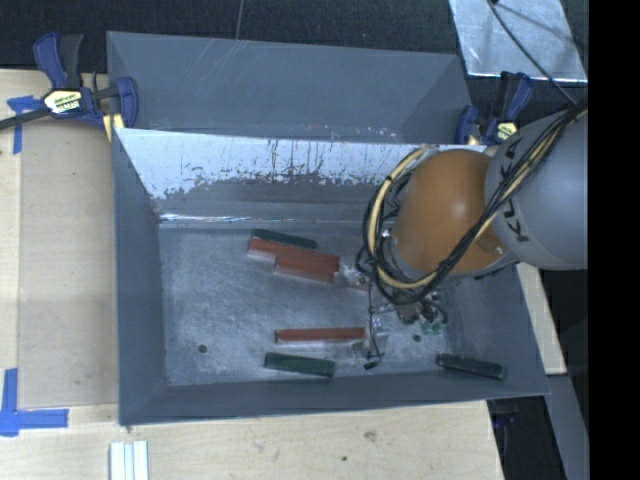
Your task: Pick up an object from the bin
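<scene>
A: Since the thin brown stick lies flat just left of the gripper, why is the gripper held so low?
B: Probably so a flat piece can be reached. Whether it is open or closed cannot be told.

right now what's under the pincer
The right end of a thin reddish-brown stick lies at the pincer. The arm's orange cover hides the bin floor beneath it.

Bin — grey metal, scuffed, dull sheen.
</scene>
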Tool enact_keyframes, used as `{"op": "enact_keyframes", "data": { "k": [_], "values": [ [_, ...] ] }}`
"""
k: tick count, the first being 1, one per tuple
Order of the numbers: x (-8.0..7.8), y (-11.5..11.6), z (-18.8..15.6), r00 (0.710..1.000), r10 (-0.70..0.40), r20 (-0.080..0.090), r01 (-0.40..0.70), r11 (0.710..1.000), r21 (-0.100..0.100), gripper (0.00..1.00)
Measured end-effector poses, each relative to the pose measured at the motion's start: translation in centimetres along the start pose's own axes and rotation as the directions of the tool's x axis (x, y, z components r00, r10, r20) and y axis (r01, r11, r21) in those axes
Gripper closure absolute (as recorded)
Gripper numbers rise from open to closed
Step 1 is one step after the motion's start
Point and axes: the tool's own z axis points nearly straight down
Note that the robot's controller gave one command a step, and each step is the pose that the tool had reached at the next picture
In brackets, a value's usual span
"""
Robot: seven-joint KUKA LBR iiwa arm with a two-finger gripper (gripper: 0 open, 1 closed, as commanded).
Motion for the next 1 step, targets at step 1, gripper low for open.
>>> {"op": "enact_keyframes", "data": {
  "k": [1],
  "values": [
    [-0.41,2.87,-4.59,0.997,-0.081,0.009,0.081,0.997,0.002,0.00]
  ]
}}
